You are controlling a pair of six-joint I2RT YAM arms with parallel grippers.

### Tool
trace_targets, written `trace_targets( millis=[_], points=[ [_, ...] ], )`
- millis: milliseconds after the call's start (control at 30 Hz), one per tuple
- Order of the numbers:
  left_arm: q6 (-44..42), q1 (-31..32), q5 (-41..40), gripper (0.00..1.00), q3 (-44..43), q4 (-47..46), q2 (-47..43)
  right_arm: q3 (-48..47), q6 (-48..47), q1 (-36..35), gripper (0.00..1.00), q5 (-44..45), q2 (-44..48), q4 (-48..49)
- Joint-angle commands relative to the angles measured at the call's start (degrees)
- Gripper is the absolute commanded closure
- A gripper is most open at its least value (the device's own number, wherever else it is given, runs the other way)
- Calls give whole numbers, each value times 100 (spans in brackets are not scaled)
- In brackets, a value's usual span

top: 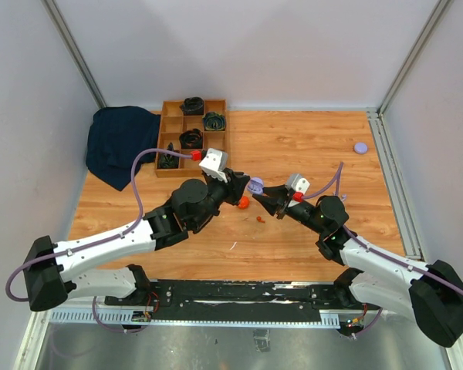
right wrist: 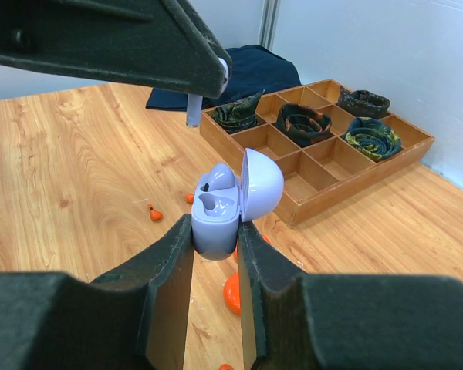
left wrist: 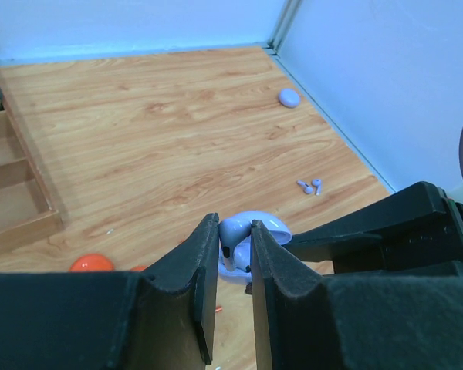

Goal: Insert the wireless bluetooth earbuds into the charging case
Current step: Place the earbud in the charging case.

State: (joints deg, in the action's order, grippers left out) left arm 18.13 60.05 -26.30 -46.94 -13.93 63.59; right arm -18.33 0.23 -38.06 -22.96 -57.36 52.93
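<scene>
Right tool (right wrist: 216,240) clamping open case (right wrist: 259,185); left tool (left wrist: 233,230) pinching earbud (right wrist: 193,112)

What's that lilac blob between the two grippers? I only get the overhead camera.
Observer: An open charging case, lid up, clamped in the right gripper.
Operator: And the other gripper?
Observer: The left gripper seems to pinch a pale earbud, stem down, close to the case.
Operator: Any more of those?
Observer: Two loose lilac earbuds lie side by side on the table.
</scene>
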Motion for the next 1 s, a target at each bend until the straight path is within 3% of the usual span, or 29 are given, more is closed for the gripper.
trace_targets(
  millis=[0,333,967],
  points=[
    [-256,66,189,80,-145,-529,133,-189,108,8,96,-81,2,321],
    [-300,83,700,80,-22,-803,312,-189,213,-9,96,-118,40,351],
    [-396,101,739,80,148,-772,554,-154,225,-12,96,-117,130,343]
  ],
)
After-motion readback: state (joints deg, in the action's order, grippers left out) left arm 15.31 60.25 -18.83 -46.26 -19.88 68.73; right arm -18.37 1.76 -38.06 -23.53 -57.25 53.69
